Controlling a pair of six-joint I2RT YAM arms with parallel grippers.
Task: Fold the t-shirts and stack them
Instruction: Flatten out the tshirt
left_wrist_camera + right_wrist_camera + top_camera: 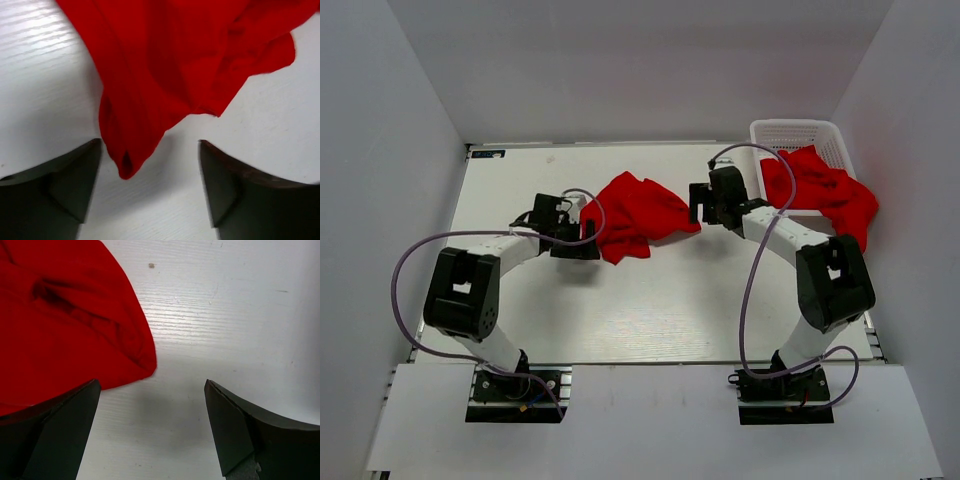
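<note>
**A:** While both tools are spread like that, which one has the better line on the shirt (638, 213)?

**B:** The left tool (149, 155), I'd judge. One corner of the cloth reaches in between its fingers (70, 185), closer to one of them than the other. Nothing is pinched.

**A:** And the right tool (151, 390)?

**B:** Also spread wide and holding nothing. The shirt's edge lies off to one side of its gap, just beside one finger. Bare surface (225, 315) fills the rest.

**A:** So where does the shirt sit overall?

**B:** It is crumpled in the middle of the surface, between the two tools. Its long way runs roughly left to right, with one end toward each arm.

**A:** What does the next move hinge on, then?

**B:** Probably on each tool taking its own end. The left tool looks to need only to drop and pinch. The right tool would first have to shift sideways onto the cloth.

**A:** And the other shirts (825, 190)?

**B:** They are heaped in the basket (798, 130) at the far right corner, beyond the right arm and well apart from this one.
</note>
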